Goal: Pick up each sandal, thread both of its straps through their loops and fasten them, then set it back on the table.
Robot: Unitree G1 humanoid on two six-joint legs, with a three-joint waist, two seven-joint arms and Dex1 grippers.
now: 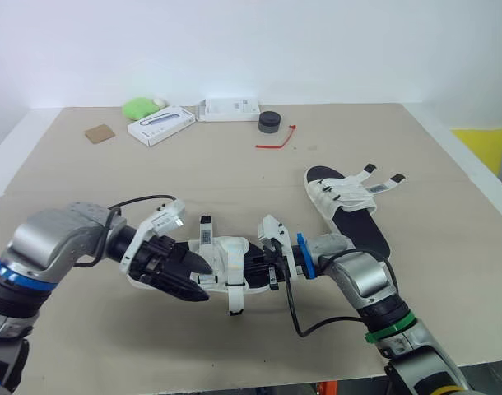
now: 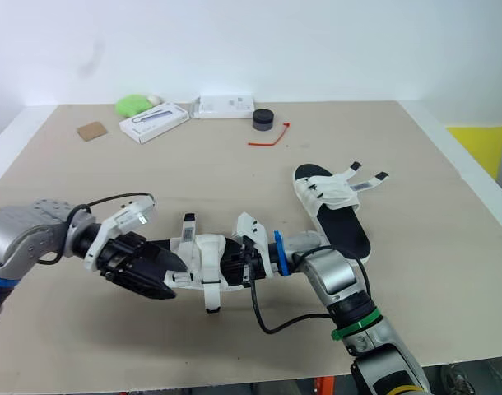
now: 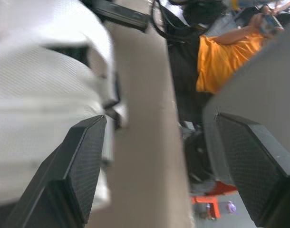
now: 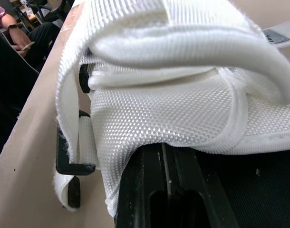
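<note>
The white mesh sandal with a black sole (image 1: 226,262) sits low over the beige table (image 1: 234,173), between the two grippers. The left gripper (image 1: 200,281) is spread wide at one end, a finger just beside the mesh. The right gripper (image 1: 261,265) clamps the other end. One of the sandal's straps (image 1: 206,229) is already threaded through its loop; the other sticks out loose. The second white-strapped sandal (image 1: 350,210) lies well apart on the table, its splayed strap ends (image 1: 381,175) unfastened. The task looks barely begun.
</note>
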